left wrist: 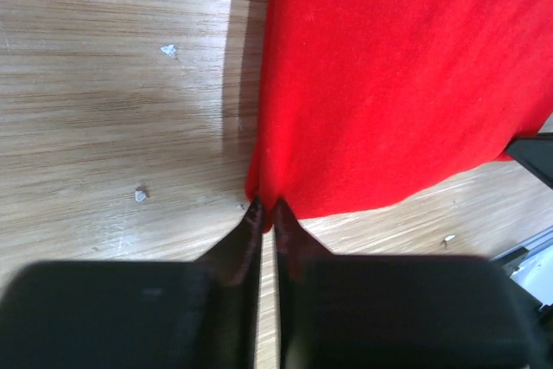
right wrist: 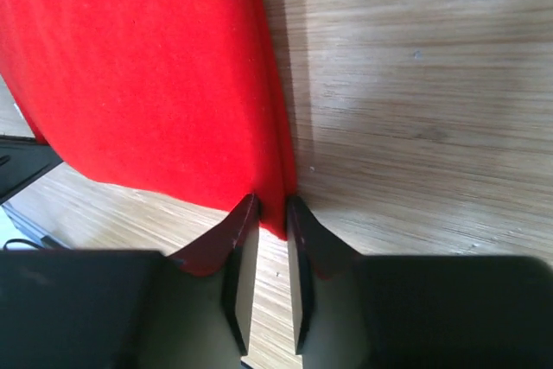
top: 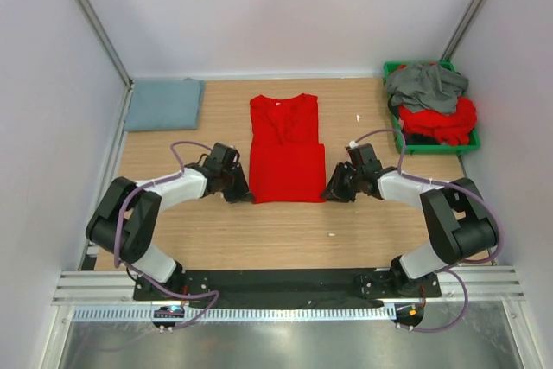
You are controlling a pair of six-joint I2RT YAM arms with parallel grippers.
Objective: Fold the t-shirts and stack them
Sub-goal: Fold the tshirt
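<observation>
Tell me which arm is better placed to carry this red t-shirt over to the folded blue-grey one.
Probably left: the left gripper pinches the red t-shirt at its near-left corner, and the blue-grey t-shirt lies on that side.

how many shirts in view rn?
4: red shirt in the centre; blue-grey shirt folded at far left; grey shirt atop second red shirt in the green bin, far right. The bin may hide more.
</observation>
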